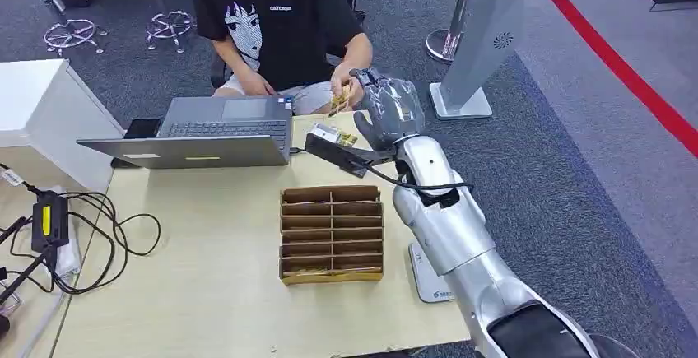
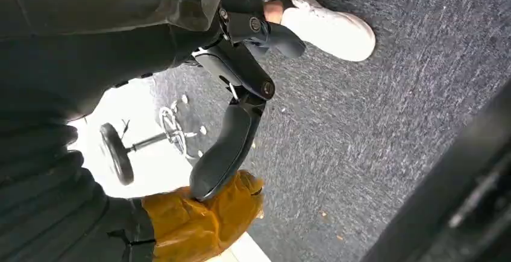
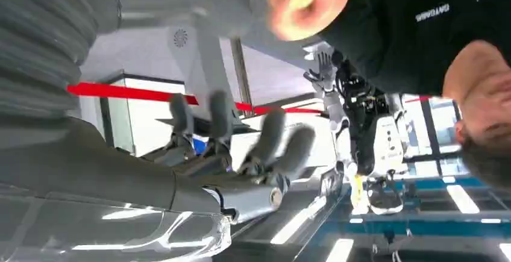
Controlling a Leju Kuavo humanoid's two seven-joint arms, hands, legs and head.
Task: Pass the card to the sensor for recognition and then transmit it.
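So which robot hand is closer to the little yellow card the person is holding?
Right. The right hand is raised right beside the little yellow card in the person's hand. The left hand hangs low above grey carpet.

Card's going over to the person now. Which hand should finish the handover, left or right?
Right. The right hand is raised over the table's far edge beside the card, which the person's hand is grasping. The left hand hangs low over the carpet, well away.

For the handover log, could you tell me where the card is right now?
In the head view, the card is beyond the table's far edge, in the seated person's hand, just left of the raised right hand.
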